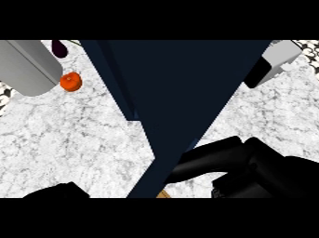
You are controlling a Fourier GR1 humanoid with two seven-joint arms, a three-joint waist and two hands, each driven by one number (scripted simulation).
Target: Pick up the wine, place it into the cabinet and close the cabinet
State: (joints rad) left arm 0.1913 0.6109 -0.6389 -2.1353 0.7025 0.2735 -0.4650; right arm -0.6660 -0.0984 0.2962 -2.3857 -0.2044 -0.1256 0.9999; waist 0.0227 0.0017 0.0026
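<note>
A dark blue cabinet [182,83] fills the middle of the head view, and one of its panels runs down to the lower edge [158,172]. My right hand [216,160] comes in from the lower right. Its fingers [189,166] stretch leftward and lie against that panel's edge, with nothing held in them. Only a black sliver of my left hand [55,191] shows at the lower left edge. No wine bottle shows anywhere; the cabinet's inside is hidden from here.
On the marble counter [65,139], a grey cylinder [24,65] lies at the upper left, with an orange fruit [70,82] and a dark purple object [59,48] beside it. A white and black appliance [275,62] stands at the upper right.
</note>
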